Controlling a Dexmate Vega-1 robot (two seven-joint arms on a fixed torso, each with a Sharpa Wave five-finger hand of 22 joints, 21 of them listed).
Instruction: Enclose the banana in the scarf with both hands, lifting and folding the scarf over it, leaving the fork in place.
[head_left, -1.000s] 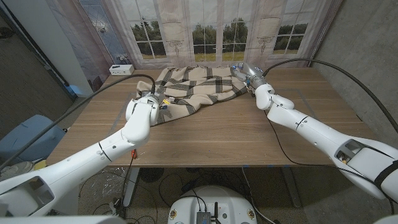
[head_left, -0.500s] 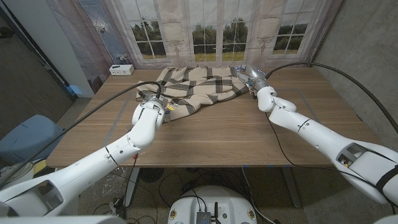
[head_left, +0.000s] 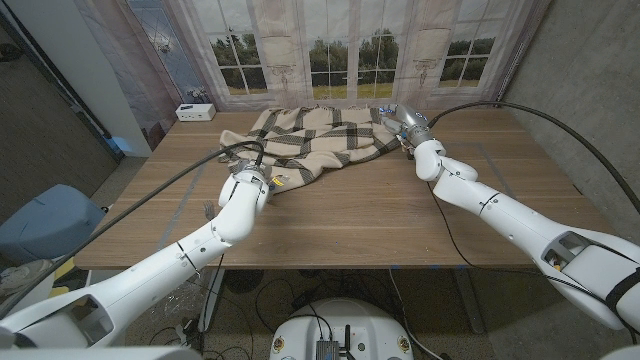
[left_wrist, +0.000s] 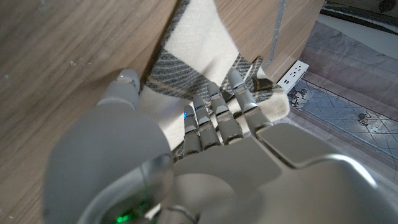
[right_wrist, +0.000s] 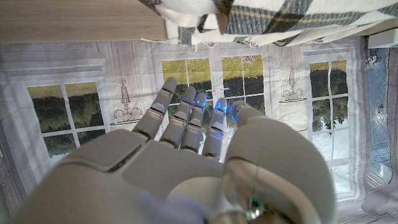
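Note:
The plaid scarf lies bunched in folds at the back middle of the wooden table; what it covers is hidden. My left hand is at the scarf's near left corner. In the left wrist view that hand has its fingers stretched out on the cloth, and the thumb sits apart beside the cloth's edge. My right hand hovers at the scarf's far right end. In the right wrist view its fingers are spread and hold nothing, just short of the scarf's edge.
A small white box sits at the table's back left corner. A curtain printed with windows hangs close behind the table. A blue chair stands off the left side.
My left hand has come down onto the scarf's near left corner. My right hand has barely moved and stays at the scarf's far right end.

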